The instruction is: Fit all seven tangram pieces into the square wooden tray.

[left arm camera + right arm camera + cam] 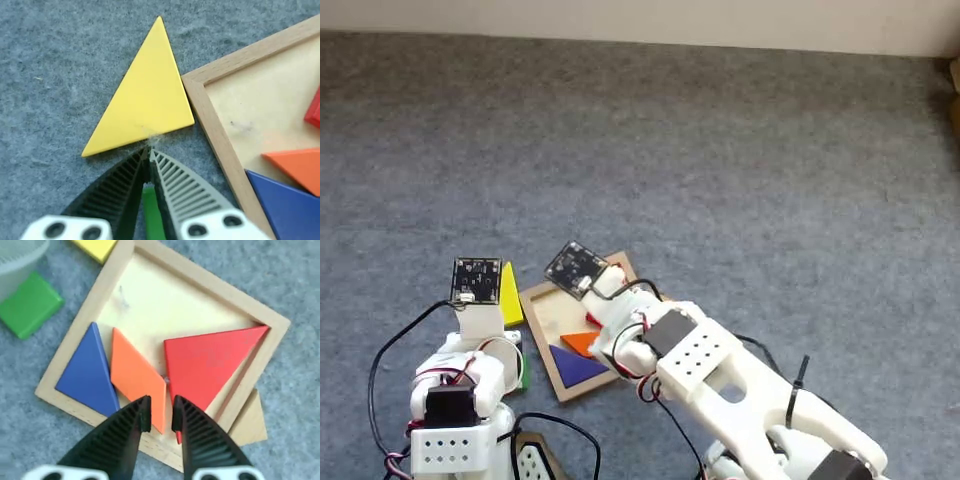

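The square wooden tray has three pieces in it. A blue triangle is tucked into one corner, an orange parallelogram touches it only at a corner, and a big red triangle touches the orange one. The red one's sharp tip looks like it's riding up on the rim instead of lying flat, so I'd say it isn't properly seated. About half the tray floor is bare.

Outside, a yellow triangle lies flat on the grey carpeted counter, right up against the tray's outer rim by a corner. A green square is on the counter just beside the same rim further along. A tan flat thing pokes out at the far rim, can't tell what it is.

The right tool hangs over the orange/red seam, open only a crack, holding nothing. The left tool is closed up empty, tip touching the yellow triangle's edge.

Handling guess: these are thin, stiff, light painted blocks, probably slick. Lying flat on carpet there's not much to bite. I'd pinch across two opposite edges near the middle, or just nudge them along. Too hard a squeeze on a corner and they'll likely squirt out.
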Controlling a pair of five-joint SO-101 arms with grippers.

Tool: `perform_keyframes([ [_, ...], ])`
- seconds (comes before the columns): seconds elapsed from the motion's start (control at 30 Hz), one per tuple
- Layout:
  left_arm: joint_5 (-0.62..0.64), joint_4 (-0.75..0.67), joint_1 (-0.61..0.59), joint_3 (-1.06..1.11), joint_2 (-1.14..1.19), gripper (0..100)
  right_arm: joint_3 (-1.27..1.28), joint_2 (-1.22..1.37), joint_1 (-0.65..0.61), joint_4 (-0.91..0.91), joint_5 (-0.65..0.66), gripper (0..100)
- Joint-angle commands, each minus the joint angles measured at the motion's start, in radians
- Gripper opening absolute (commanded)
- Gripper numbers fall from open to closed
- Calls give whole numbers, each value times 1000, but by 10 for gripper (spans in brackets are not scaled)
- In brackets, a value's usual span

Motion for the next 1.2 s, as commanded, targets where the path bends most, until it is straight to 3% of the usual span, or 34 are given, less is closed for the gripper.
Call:
perform_keyframes([
  [0.0, -9, 6, -12, 21, -7, 7, -24, -31, 54, -10, -48, 80],
  [0.2, -9, 6, -12, 21, -7, 7, -24, -202, 170, 94, -52, 80],
  [0.57, -9, 6, -12, 21, -7, 7, 2, -651, 389, 450, -52, 80],
  [0.9, -8, 6, 15, 21, -7, 7, 363, -1047, 631, 364, -52, 77],
  [1.03, -6, 6, 22, 21, -7, 7, 516, -1219, 645, 371, -55, 77],
  [1.17, -9, 8, 28, 21, -7, 7, 611, -1299, 648, 371, -138, 77],
])
